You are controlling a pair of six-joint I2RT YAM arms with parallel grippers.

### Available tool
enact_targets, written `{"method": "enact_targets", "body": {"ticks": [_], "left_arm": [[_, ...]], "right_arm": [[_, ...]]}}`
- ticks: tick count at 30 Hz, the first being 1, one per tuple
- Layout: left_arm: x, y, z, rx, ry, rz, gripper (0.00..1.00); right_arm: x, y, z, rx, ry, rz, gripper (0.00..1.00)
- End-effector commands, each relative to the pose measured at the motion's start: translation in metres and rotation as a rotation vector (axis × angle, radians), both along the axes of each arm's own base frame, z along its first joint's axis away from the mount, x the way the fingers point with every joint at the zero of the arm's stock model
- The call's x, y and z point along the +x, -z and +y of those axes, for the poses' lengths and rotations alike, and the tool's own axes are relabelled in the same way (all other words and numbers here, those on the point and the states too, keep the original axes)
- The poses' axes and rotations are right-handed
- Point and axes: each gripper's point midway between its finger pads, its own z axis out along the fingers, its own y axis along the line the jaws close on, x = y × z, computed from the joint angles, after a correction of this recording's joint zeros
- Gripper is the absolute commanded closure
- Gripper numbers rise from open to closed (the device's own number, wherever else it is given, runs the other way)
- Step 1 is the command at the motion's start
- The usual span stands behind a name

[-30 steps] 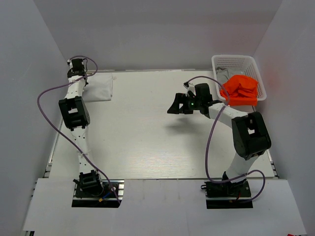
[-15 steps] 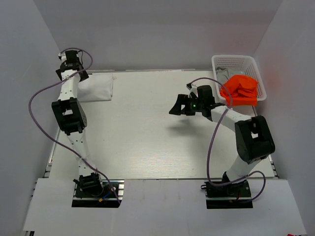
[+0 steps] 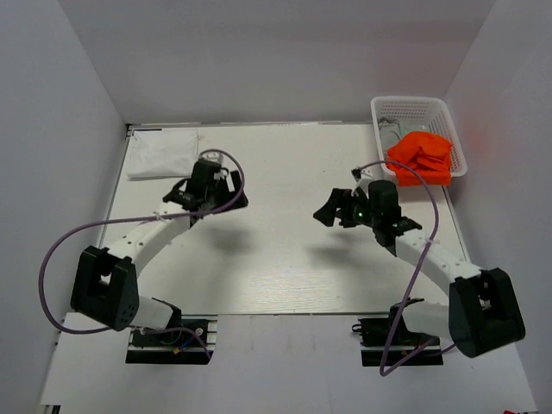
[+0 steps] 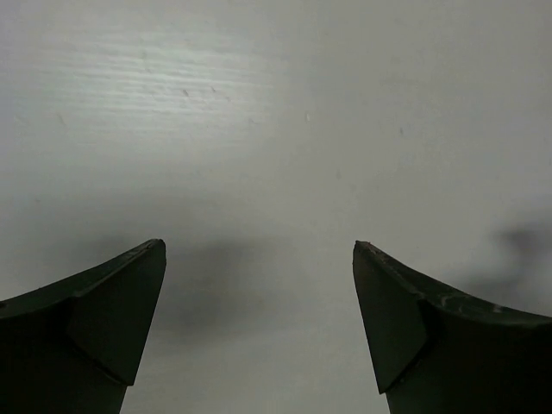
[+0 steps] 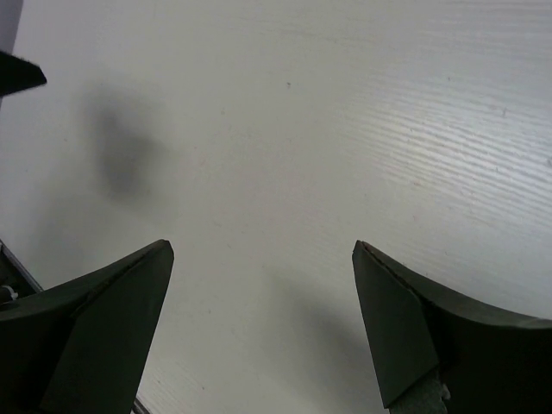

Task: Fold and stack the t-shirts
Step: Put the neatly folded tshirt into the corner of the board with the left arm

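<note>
A folded white t-shirt lies flat at the table's far left corner. An orange t-shirt is bunched in the white lattice basket at the far right, with a bit of grey t-shirt showing beside it. My left gripper hovers open over bare table, just near and right of the white shirt. In the left wrist view the left gripper has only tabletop between its fingers. My right gripper hangs open mid-table, left of the basket. The right wrist view shows the right gripper holding nothing.
The basket sits against the right wall at the table's far edge. Purple cables loop from both arms, the left one hanging out past the table's left side. White walls enclose the table on three sides.
My left gripper opened, let go of the white shirt at the far left corner and swung toward the table's middle. The right arm drew back a little toward the near right.
</note>
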Motion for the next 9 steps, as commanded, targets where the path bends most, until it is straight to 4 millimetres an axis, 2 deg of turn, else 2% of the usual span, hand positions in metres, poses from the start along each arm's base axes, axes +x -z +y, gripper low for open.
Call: {"method": "enact_targets", "body": {"ticks": [1, 3, 4, 9], "left_arm": [[-0.005, -0.039, -0.022, -0.097, 0.029, -0.162, 0.01], [-0.01, -0.045, -0.02, -0.082, 0.013, -0.199, 0.01], [-0.01, -0.041, -0.015, -0.058, 0.001, -0.2, 0.01], [-0.007, -0.033, -0.019, -0.003, 0.005, -0.15, 0.01]], "right_arm": [[0.003, -0.014, -0.008, 0.015, 0.05, -0.097, 0.1], [-0.002, -0.01, -0.012, 0.013, 0.062, -0.108, 0.1], [-0.002, -0.009, -0.012, 0.013, 0.061, -0.114, 0.1], [-0.01, -0.011, -0.013, 0.028, 0.048, -0.148, 0.1]]}}
